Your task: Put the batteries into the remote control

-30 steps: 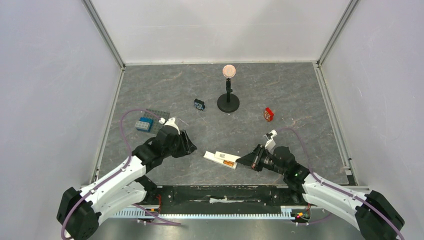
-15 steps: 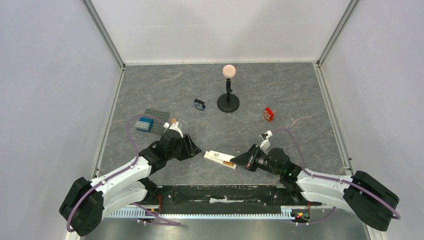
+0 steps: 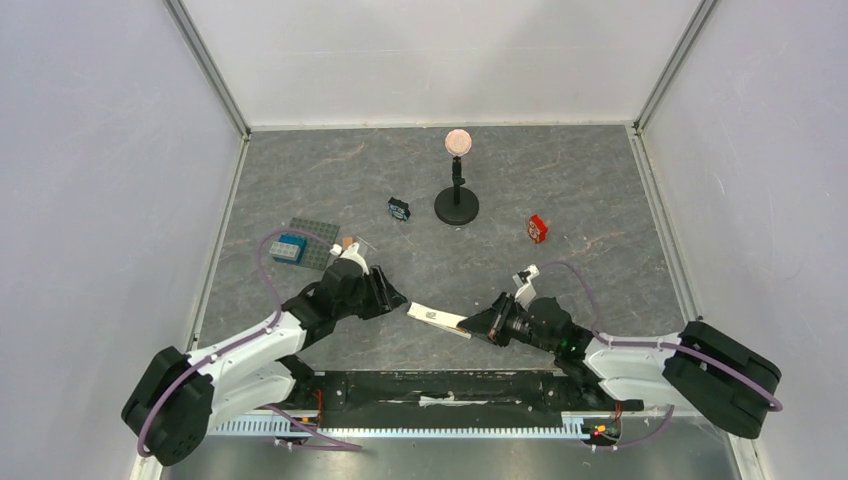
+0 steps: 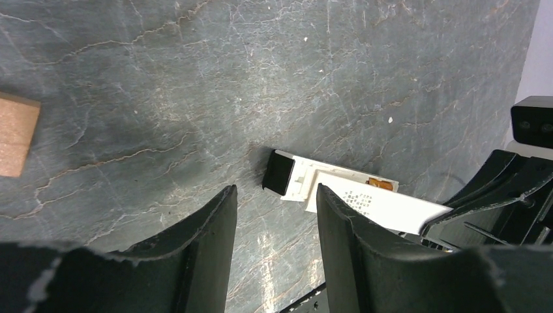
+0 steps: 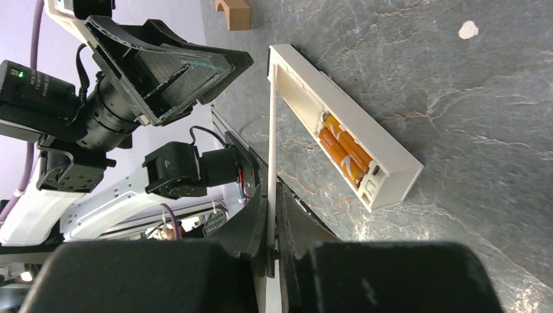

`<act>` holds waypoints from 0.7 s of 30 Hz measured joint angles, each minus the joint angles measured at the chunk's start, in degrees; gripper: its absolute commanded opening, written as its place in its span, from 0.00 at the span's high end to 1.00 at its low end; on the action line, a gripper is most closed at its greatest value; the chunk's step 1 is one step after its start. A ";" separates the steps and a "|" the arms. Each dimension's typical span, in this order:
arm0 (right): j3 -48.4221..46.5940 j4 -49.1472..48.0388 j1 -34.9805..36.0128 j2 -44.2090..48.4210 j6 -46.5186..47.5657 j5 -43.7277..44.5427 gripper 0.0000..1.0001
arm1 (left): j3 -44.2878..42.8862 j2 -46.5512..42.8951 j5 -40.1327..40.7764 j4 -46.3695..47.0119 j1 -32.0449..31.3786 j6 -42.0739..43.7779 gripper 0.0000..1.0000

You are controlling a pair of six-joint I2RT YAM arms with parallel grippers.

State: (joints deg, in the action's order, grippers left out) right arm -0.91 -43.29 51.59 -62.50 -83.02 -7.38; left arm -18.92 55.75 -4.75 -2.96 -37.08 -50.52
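The white remote control lies near the front of the table with its back up and its compartment uncovered. Two orange batteries sit side by side inside the remote control. My right gripper is shut on a thin white cover plate, held edge-on just over the remote's near side. The left wrist view shows this plate overlapping the remote, with one battery end showing. My left gripper stands open just short of the remote's black end, holding nothing.
A black stand with a pink disc is at the back centre. A red item, a blue item and a grey baseplate with a blue brick lie around. A tan wooden arch piece rests near the left arm.
My right gripper has carried the white plate leftward until it overlaps the remote. The left gripper has crept right, closer to the remote's black end.
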 measured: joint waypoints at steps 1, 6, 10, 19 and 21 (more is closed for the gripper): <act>0.00 -0.11 0.17 -0.42 -0.17 0.09 0.93 | 0.09 0.42 -0.20 0.42 0.00 0.00 0.46; 0.00 -2.36 0.90 -3.19 -0.83 0.87 0.93 | 0.35 2.23 -1.03 1.64 0.00 0.04 0.46; 0.00 -4.90 1.55 -5.81 -1.90 1.31 0.93 | 0.35 2.97 -1.55 2.47 0.00 0.07 0.46; -0.02 -9.11 2.34 -9.01 -5.09 2.36 0.93 | 0.44 5.16 -2.08 4.81 0.00 0.04 0.46; 0.02 -9.42 2.49 -9.20 -5.81 2.86 0.93 | 0.55 5.53 -2.45 5.29 0.00 0.07 0.46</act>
State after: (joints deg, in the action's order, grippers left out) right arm -0.89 -52.71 54.08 -71.70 -88.84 -4.51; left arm -18.37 61.28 -7.20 2.33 -37.08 -50.46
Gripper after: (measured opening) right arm 0.077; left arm 0.540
